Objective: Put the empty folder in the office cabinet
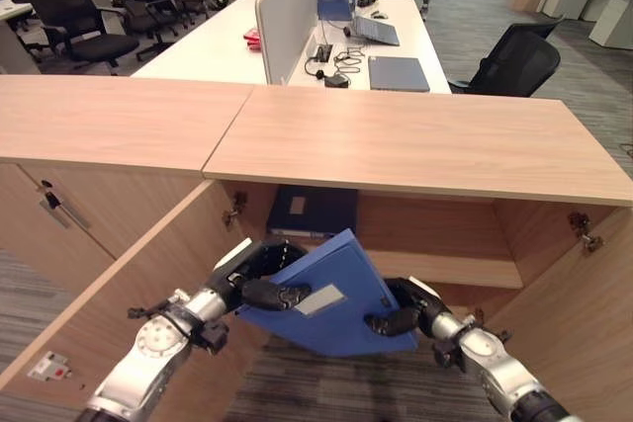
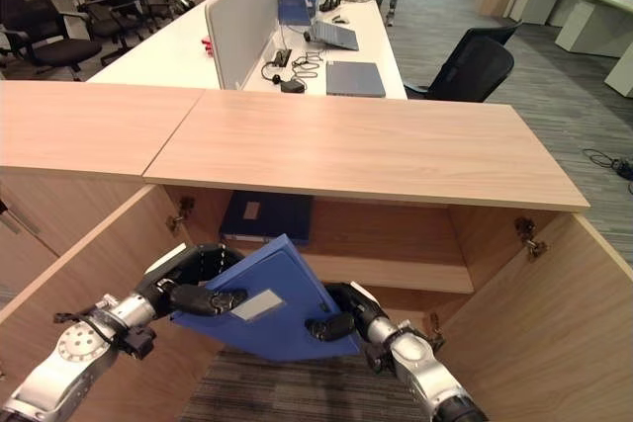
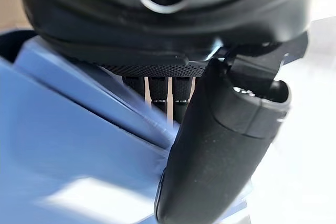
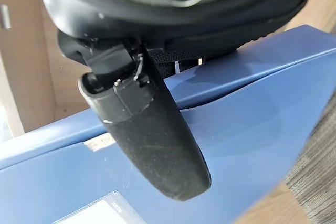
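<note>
Blue folder (image 1: 331, 298) hangs tilted at lower centre of the frame, before the open cabinet (image 1: 445, 244), pinched by the left robot hand (image 1: 259, 279) and right robot hand (image 1: 401, 311). Best to level it, then slide it onto the shelf (image 1: 445, 269) beside the dark folder (image 1: 312, 210).

Both eye views look down from head height into the open cabinet (image 1: 425, 244), sharing the blue folder (image 1: 331, 298) and the desks behind. Each wrist view sits very close along its own thumb, pressed against that folder.
</note>
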{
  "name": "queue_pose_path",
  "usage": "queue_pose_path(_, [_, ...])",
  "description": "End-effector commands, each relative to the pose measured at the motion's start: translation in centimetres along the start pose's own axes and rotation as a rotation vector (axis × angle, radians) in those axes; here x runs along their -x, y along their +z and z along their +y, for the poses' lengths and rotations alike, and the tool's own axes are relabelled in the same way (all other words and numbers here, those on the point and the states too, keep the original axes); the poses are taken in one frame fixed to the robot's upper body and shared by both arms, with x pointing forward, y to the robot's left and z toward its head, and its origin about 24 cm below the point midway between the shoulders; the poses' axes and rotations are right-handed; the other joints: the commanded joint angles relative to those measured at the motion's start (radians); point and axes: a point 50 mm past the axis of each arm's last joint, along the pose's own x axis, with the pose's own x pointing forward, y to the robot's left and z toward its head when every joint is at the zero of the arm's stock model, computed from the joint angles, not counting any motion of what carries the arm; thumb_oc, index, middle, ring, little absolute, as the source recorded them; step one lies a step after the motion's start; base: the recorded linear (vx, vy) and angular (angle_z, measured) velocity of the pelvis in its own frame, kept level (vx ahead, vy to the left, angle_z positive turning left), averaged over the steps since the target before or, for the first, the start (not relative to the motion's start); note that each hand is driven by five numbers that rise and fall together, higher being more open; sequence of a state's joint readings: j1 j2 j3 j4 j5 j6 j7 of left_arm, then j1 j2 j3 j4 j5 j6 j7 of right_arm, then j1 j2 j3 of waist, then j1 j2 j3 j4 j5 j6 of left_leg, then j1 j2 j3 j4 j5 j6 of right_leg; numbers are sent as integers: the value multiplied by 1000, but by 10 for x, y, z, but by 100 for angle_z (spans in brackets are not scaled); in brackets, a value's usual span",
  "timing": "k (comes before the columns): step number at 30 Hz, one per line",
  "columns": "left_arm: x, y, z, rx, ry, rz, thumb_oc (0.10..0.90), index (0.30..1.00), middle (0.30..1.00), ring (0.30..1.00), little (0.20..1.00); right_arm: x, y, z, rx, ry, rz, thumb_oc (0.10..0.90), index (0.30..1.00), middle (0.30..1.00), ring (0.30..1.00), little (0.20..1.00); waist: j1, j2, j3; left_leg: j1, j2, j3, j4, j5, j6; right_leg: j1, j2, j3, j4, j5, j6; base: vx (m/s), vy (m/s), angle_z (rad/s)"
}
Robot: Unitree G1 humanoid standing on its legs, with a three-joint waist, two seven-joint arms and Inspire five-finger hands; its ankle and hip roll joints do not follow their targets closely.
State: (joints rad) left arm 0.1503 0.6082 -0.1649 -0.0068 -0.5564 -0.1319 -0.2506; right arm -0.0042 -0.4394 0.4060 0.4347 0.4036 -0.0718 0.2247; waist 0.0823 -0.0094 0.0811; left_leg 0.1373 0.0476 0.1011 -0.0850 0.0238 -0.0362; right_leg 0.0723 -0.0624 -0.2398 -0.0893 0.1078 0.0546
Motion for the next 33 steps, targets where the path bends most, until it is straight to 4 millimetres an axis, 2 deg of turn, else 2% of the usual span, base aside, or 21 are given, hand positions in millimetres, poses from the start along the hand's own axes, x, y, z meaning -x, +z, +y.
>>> queue_pose_path(1, [-18, 31, 6, -52, 56, -168, 800, 900, 900, 900, 900, -12, 52, -6, 78, -41, -215, 400, 300, 300, 300, 300, -19, -3, -49, -6, -32, 50, -2, -57, -6, 79, -12, -30, 2, -112, 62, 0, 0, 0])
queue_pose_path(2, [-18, 31, 6, -52, 56, -168, 800, 900, 900, 900, 900, -12, 52, -6, 78, -41, -215, 400, 300, 300, 300, 300, -19, -3, -49, -6, -32, 50, -2, -57, -6, 79, -12, -30, 2, -112, 62, 0, 0, 0])
queue_pose_path(3, [-6, -8, 21, 62, 251, -36, 800, 900, 900, 900, 900, 3, 39, -32, 239, -146, -113, 400, 300, 300, 300, 300, -25, -3, -48, -9, -32, 53, -2, -59, -4, 75, -12, -27, 2, -113, 62, 0, 0, 0])
queue_pose_path(6, [0, -32, 25, 143, 373, 43, 800, 900, 900, 900, 900, 15, 29, -53, 279, -260, -39, 400, 300, 300, 300, 300, -32, -4, -44, -12, -32, 54, -2, -59, -1, 72, -11, -26, 2, -112, 63, -7, -12, -3])
queue_pose_path(7, [11, -56, 26, 276, 477, 118, 800, 900, 900, 900, 900, 22, 22, -64, 206, -340, -16, 400, 300, 300, 300, 300, -39, -3, -42, -15, -32, 57, -2, -58, 1, 67, -10, -25, 2, -110, 63, 0, 0, 0])
queue_pose_path(8, [12, -66, 24, 346, 520, 147, 800, 900, 900, 900, 900, 23, 20, -67, 141, -378, -22, 400, 300, 300, 300, 300, -40, -2, -41, -17, -33, 58, -2, -57, 2, 65, -10, -25, 2, -109, 62, -38, -15, 0])
queue_pose_path(9, [16, -77, 22, 461, 590, 169, 800, 900, 900, 900, 900, 22, 19, -69, -32, -439, -72, 400, 300, 300, 300, 300, -44, -1, -39, -21, -35, 58, -2, -56, 3, 62, -9, -22, 2, -108, 62, -31, -10, 1])
queue_pose_path(11, [20, -90, 19, 559, 650, 205, 800, 900, 900, 900, 900, 22, 16, -67, -210, -484, -127, 400, 300, 300, 300, 300, -46, 0, -39, -22, -36, 59, -2, -55, 4, 60, -8, -20, 2, -107, 61, -16, -8, -8])
queue_pose_path(12, [26, -102, 18, 629, 716, 250, 800, 900, 900, 900, 900, 20, 16, -65, -400, -519, -187, 400, 300, 300, 300, 300, -47, 2, -40, -23, -38, 58, -2, -55, 4, 59, -7, -18, 2, -107, 61, -2, -9, -13])
queue_pose_path(13, [32, -111, 16, 658, 748, 296, 800, 900, 900, 900, 900, 18, 19, -63, -582, -536, -261, 400, 300, 300, 300, 300, -49, 4, -41, -22, -39, 59, -2, -55, 3, 59, -6, -17, 2, -107, 61, 5, -11, -9])
queue_pose_path(15, [44, -127, 14, 692, 787, 377, 800, 900, 900, 900, 900, 15, 19, -61, -829, -555, -349, 400, 300, 300, 300, 300, -47, 5, -42, -20, -40, 58, -2, -56, 0, 58, -5, -16, 2, -106, 61, 0, 0, 0])
queue_pose_path(16, [44, -127, 14, 692, 786, 377, 800, 900, 900, 900, 900, 15, 19, -61, -830, -555, -349, 400, 300, 300, 300, 300, -46, 5, -42, -20, -40, 58, -2, -56, 0, 58, -5, -16, 2, -106, 61, 32, -10, 1])
queue_pose_path(17, [54, -139, 8, 715, 792, 453, 800, 900, 900, 900, 900, 11, 26, -65, -992, -571, -419, 400, 300, 300, 300, 300, -41, 7, -41, -23, -41, 55, -2, -56, -2, 56, -5, -16, 2, -105, 61, 22, -5, 4])
queue_pose_path(19, [57, -145, 6, 718, 781, 491, 800, 900, 900, 900, 900, 8, 28, -66, -1032, -568, -434, 400, 300, 300, 300, 300, -39, 8, -40, -25, -42, 54, -2, -55, -2, 54, -5, -16, 2, -105, 61, 16, -3, 5])
queue_pose_path(22, [71, -165, -1, 707, 765, 626, 800, 900, 900, 900, 900, 2, 38, -71, -1122, -562, -487, 400, 300, 300, 300, 300, -34, 12, -39, -33, -43, 54, -2, -53, -5, 47, -6, -18, 2, -104, 63, 0, 0, 0])
queue_pose_path(24, [84, -182, -9, 660, 708, 759, 800, 900, 900, 900, 900, -5, 53, -81, -1190, -552, -559, 400, 300, 300, 300, 300, -29, 18, -32, -51, -42, 56, -2, -48, -7, 29, -8, -20, 2, -101, 64, 0, 0, 0])
queue_pose_path(26, [96, -192, -12, 607, 687, 854, 800, 900, 900, 900, 900, -9, 62, -89, -1212, -558, -587, 400, 300, 300, 300, 300, -26, 22, -30, -68, -42, 58, -2, -44, -9, 12, -9, -19, 2, -98, 65, 0, 0, 0])
queue_pose_path(27, [108, -200, -13, 583, 691, 929, 800, 900, 900, 900, 900, -13, 73, -97, -1224, -564, -615, 400, 300, 300, 300, 300, -24, 28, -21, -89, -41, 62, -2, -37, -11, -10, -9, -15, 2, -95, 63, -27, -6, -3])
queue_pose_path(29, [120, -204, -10, 514, 681, 1001, 800, 900, 900, 900, 900, -11, 93, -111, -1195, -574, -676, 400, 300, 300, 300, 300, -23, 36, -6, -134, -40, 62, -2, -23, -14, -56, -11, -17, 2, -86, 61, -24, -8, -1])
queue_pose_path(30, [119, -204, -9, 513, 680, 999, 800, 900, 900, 900, 900, -11, 93, -112, -1195, -573, -678, 400, 300, 300, 300, 300, -23, 37, -8, -137, -40, 62, -2, -22, -14, -59, -11, -17, 2, -86, 60, -31, -18, 1])
queue_pose_path(33, [133, -205, 0, 457, 707, 1055, 800, 900, 900, 900, 900, -2, 115, -129, -1152, -582, -754, 400, 300, 300, 300, 300, -22, 42, 4, -178, -41, 57, -2, -12, -16, -102, -11, -22, 2, -81, 55, -8, -23, 8])
